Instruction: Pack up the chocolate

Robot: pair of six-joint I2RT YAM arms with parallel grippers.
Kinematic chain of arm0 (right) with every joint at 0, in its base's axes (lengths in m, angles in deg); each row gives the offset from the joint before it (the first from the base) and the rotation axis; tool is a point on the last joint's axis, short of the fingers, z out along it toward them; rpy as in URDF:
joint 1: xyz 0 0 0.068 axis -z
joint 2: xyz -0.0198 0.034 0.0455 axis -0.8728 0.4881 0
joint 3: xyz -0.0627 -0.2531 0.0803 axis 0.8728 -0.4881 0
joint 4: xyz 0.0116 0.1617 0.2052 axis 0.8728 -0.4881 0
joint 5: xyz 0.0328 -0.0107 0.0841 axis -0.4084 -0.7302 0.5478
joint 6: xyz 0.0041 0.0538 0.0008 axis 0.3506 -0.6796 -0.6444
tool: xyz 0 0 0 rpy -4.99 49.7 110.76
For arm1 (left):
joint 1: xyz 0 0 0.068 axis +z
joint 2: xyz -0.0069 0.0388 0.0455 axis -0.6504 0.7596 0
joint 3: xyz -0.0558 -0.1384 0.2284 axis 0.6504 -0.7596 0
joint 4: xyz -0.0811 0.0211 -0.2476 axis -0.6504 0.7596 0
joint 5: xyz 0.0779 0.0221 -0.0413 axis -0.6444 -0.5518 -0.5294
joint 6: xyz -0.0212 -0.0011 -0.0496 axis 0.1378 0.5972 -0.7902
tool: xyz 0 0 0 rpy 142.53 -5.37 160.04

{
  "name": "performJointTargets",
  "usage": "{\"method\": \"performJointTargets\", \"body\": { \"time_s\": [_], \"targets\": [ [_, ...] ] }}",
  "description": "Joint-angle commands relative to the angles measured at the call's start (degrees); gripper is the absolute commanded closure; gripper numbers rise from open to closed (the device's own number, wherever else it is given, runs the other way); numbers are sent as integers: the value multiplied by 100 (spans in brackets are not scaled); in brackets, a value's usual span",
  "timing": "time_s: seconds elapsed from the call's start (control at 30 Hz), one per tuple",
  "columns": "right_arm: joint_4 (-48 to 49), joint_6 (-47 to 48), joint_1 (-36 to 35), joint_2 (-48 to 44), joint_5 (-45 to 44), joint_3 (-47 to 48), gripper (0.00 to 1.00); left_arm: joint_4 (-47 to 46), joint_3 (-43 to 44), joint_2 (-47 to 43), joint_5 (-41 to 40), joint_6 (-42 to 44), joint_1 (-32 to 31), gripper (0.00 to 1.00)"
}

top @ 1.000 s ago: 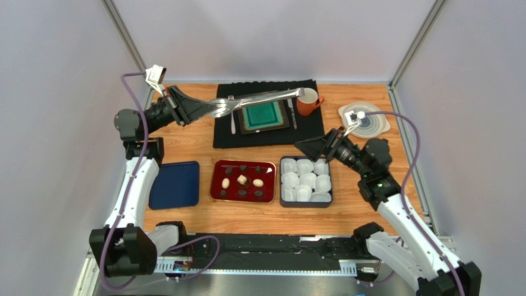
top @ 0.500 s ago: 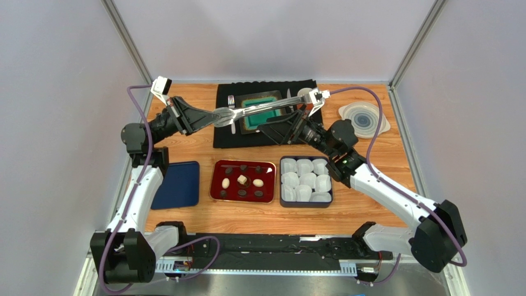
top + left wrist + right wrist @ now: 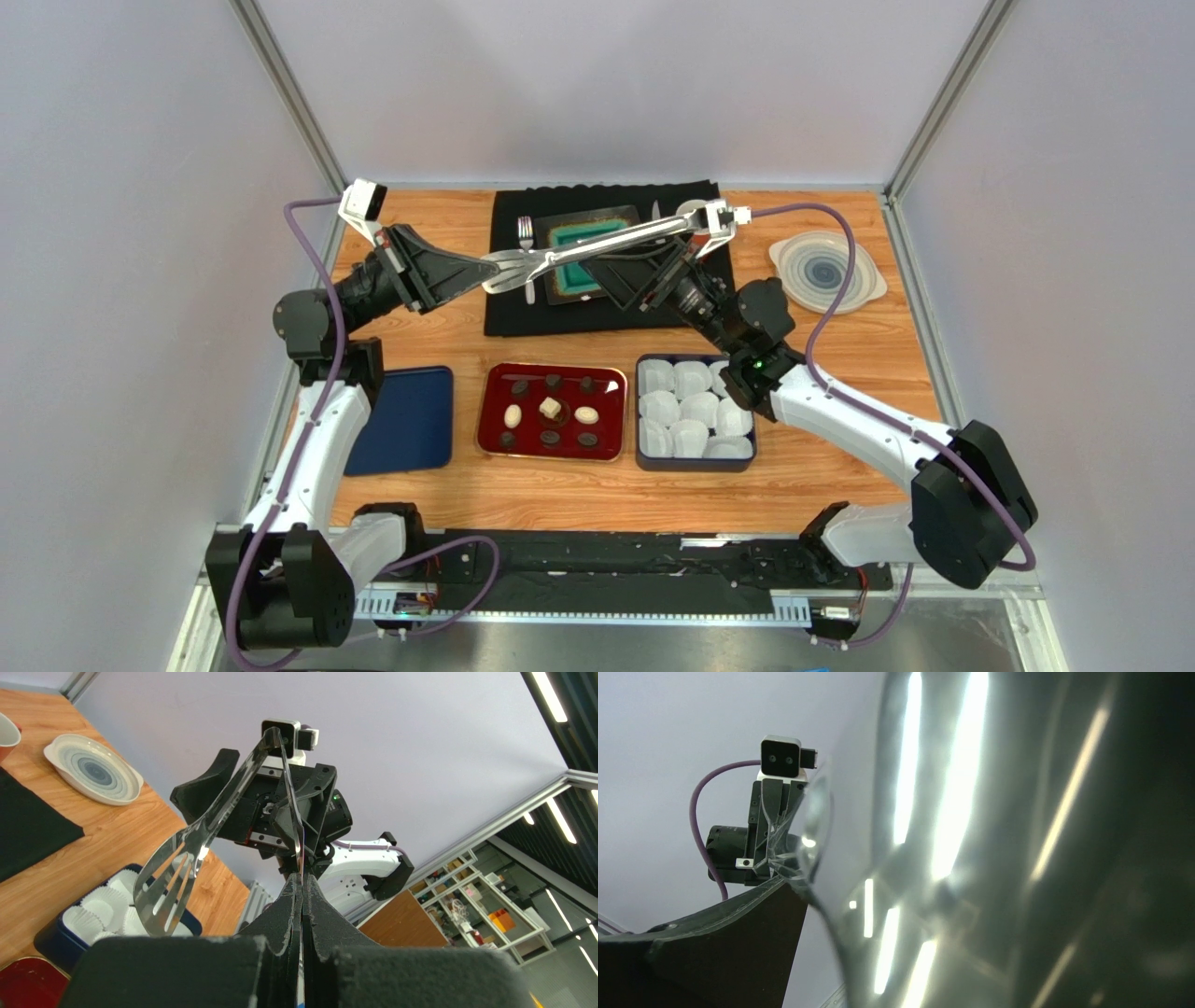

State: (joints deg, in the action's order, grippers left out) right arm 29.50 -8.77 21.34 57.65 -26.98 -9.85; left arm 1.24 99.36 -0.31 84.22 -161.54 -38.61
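Now my left end effector (image 3: 474, 266) clamps the tongs (image 3: 589, 249); right end effector (image 3: 631, 280) wide at their far end; chocolate (image 3: 551, 409) well apart, in red tray (image 3: 487, 420).

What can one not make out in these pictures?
- Right wrist view: the shiny tongs, blurred and near, hide the rest.
- Top view: the chocolate pieces are too small to show their shapes; the right arm covers part of the green tray.
- Left wrist view: the red tray is cut off at the bottom corner.

Pale grey walls (image 3: 603, 84) enclose a wooden table (image 3: 438, 340).
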Motion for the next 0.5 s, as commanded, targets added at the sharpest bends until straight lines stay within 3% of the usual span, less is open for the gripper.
{"method": "performJointTargets", "body": {
  "time_s": [0.0,0.3,0.47],
  "targets": [
    [905,116,-204,-108,-517,9,9,-283,-17,-88,15,-50,-20,100],
    [1159,423,-415,41,290,114,12,-283,88,-80,15,-77,-20,100],
    [641,810,-573,59,530,334,12,-283,255,-71,-3,-121,-11,100]
  ]
}}
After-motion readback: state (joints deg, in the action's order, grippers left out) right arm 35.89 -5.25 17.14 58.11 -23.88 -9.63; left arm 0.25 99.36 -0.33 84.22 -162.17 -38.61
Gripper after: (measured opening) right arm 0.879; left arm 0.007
